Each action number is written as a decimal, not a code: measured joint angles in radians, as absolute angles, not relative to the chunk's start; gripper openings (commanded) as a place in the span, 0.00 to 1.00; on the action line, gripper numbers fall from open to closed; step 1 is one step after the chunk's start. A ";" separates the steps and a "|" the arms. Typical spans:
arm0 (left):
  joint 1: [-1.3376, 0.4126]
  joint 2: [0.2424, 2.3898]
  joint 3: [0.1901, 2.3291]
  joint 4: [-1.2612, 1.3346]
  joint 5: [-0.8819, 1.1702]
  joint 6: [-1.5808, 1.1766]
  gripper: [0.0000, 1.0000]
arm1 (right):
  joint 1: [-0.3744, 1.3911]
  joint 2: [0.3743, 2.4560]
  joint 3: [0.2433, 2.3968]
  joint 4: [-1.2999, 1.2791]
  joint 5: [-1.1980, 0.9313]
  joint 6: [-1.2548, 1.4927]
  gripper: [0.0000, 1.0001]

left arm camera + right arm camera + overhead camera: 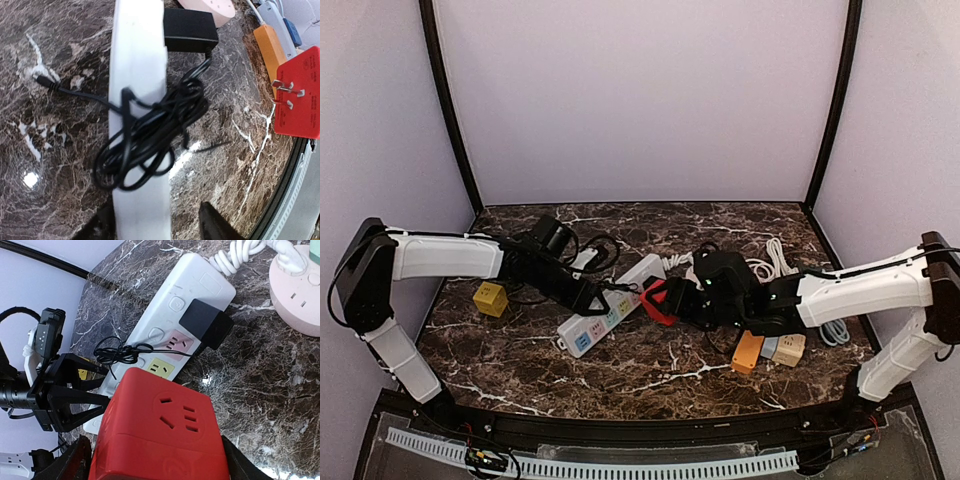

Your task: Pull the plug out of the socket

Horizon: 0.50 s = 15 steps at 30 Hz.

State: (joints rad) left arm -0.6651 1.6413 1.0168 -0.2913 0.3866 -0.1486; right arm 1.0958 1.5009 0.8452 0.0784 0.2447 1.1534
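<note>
The red cube plug (pixel 160 425) was already out of the white power strip (pixel 610 310); the left wrist view showed its metal prongs (pixel 287 92) bare and in the air, just beside the strip's end and clear of every outlet. The right gripper (pixel 155 460) was clamped on it, a finger on each side of the cube, holding it above the marble table (pixel 650 375).

The left gripper (pixel 157 225) straddled the strip, but not tightly; one of its fingers (pixel 215 225) stood apart from the strip's edge, so the jaws looked open rather than pinning it.

By that showing the pull itself seemed done; what appeared left was setting the red plug down and drawing both arms away. A black adapter (pixel 206 324) sat plugged into the strip, its thin cable (pixel 150 135) bundled across the casing; whether the task meant that one too could not be told.

Further out lay a pink round socket (pixel 300 290), an orange block (pixel 747 352) and a yellow cube (pixel 490 298).
</note>
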 measured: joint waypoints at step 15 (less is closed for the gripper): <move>-0.741 1.399 0.944 -0.128 0.345 -0.165 0.90 | 1.090 1.408 0.786 0.072 0.248 1.136 0.00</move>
